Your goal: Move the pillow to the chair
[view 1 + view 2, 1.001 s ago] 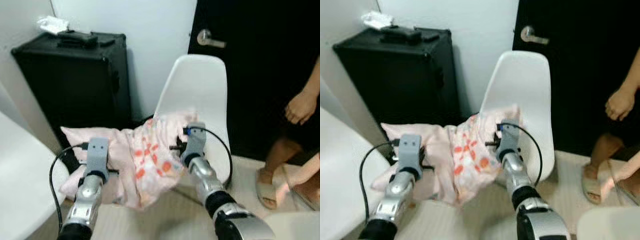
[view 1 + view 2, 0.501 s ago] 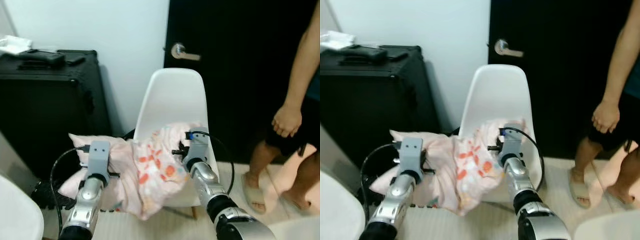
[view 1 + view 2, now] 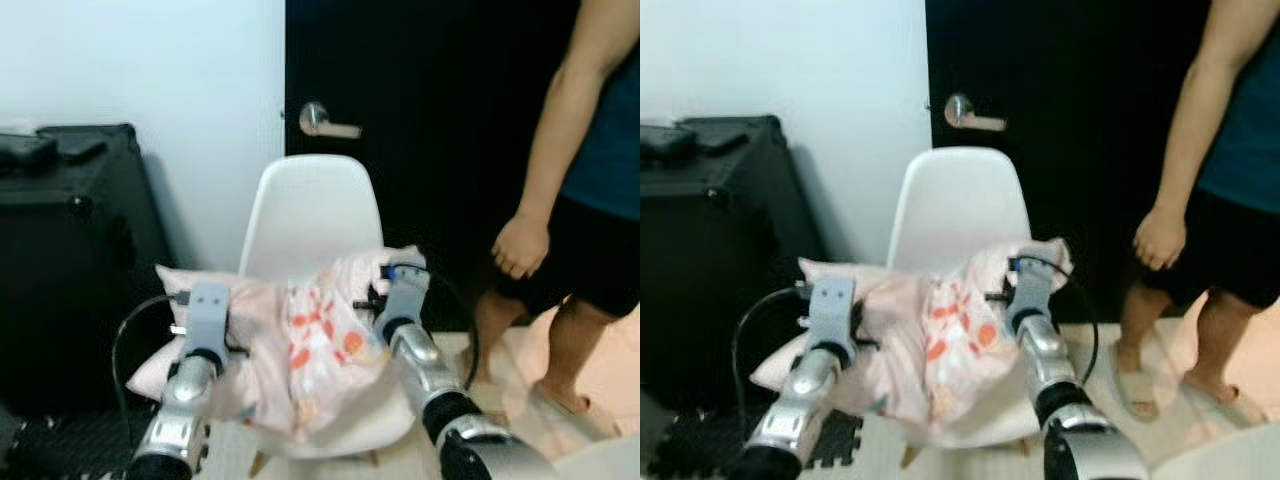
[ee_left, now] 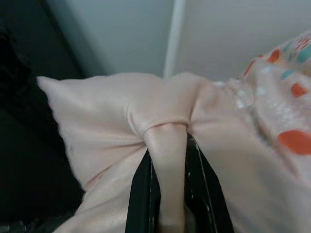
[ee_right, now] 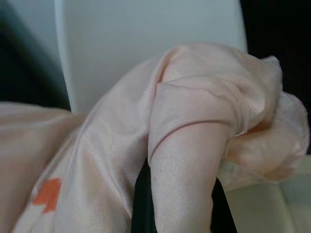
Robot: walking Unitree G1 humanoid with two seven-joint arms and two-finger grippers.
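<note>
The pale pink pillow (image 3: 290,340), printed with orange spots, hangs between the two grippers in front of the white chair (image 3: 310,225), sagging over the front of its seat. The left gripper (image 4: 167,194) has its jaws closed on a pinched fold at one end of the pillow, the cloth bunched up between them. The right gripper (image 5: 182,194) has its jaws clamped on a gathered fold at the other end, with the chair back just beyond them. A black case (image 3: 70,250) stands beyond the left jaws against the wall. A person's hand (image 3: 520,245) hangs beside the chair, before a black door (image 3: 420,120).
</note>
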